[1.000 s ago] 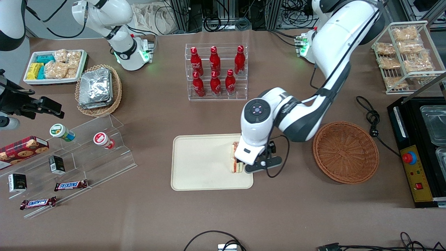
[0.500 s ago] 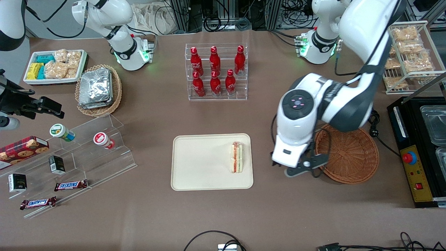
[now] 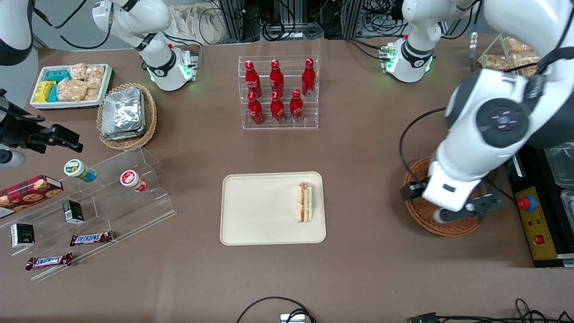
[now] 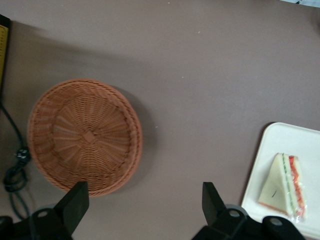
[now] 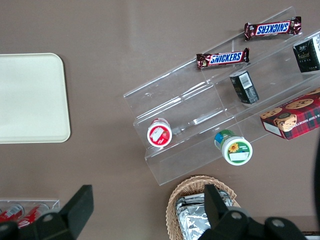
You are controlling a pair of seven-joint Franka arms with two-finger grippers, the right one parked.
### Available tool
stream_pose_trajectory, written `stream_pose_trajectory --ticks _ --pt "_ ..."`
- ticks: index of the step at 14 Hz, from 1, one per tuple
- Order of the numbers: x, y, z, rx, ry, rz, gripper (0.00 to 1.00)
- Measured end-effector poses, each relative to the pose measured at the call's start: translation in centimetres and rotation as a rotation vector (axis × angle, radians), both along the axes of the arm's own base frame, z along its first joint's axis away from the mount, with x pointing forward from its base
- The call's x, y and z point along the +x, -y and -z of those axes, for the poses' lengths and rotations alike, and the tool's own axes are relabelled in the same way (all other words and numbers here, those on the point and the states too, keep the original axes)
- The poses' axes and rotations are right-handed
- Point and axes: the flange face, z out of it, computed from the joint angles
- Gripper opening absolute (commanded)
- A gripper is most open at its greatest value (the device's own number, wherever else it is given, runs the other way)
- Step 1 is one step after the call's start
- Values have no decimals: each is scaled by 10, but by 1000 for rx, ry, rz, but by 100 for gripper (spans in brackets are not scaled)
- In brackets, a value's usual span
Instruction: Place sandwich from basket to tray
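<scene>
Standing on tray: the sandwich (image 3: 305, 202) stands upright on the tray (image 3: 260, 211), near the edge closest to the basket.
Tray: it sits in the middle of the worktop (image 3: 358, 148), well apart from the basket.
Basket: the basket (image 4: 84, 135) has nothing in it.
Gripper: the gripper (image 4: 145, 200) hangs high over the basket. Its fingers are wide apart and hold nothing.
Change: a second ago the gripper was down at the sandwich on the tray. Now it has let go and pulled away toward its own end.
Meaning: the job looks done.
</scene>
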Motion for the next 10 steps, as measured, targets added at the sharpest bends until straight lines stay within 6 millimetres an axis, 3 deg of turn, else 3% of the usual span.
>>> stream_pose_trajectory --ticks 5,10 --pt "-8 -45 -17 -43 -49 71 100" --pt "-34 -120 -39 -59 -75 158 100"
